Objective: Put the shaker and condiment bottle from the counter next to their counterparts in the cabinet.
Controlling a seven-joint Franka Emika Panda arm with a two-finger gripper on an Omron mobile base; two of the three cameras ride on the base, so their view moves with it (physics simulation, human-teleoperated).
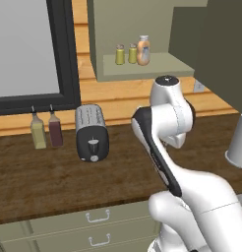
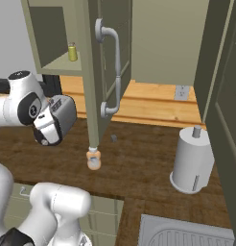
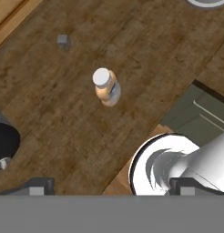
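The condiment bottle (image 3: 106,87) is seen standing upright on the dark wood-grain bench (image 3: 63,123), alone on a bare stretch of board; in the right base view the same bottle (image 2: 94,160) is partly hidden behind the lower edge of the open cabinet door (image 2: 101,67), with only its peach-orange body and pale cap showing below that edge. The gripper (image 3: 112,187) is held above the bench, well apart from the bottle and touching nothing; its two dark fingertips are set at the far sides of the hand view, so the jaws are read as wide and empty.

On the cabinet (image 1: 142,66) shelf three small things are grouped close together: two yellow-green shakers (image 1: 126,54) with grey caps, side by side, and one peach-orange bottle (image 1: 143,50) with a pale cap just beside them on the right; which shaker is which cannot be told. One shaker (image 2: 72,52) is also visible in the right base view, inside the open cupboard.

Further left on the bench a silver and black toaster (image 1: 92,132) is placed, and near the wall beside it a tall yellow bottle (image 1: 38,132) and a tall dark-red bottle (image 1: 55,129), both with thin black necks, are stood next to each other. A white paper towel holder (image 2: 192,161) is stood on the bench to the right; a small grey cube (image 3: 63,40) lies on the board, apart from the condiment bottle.
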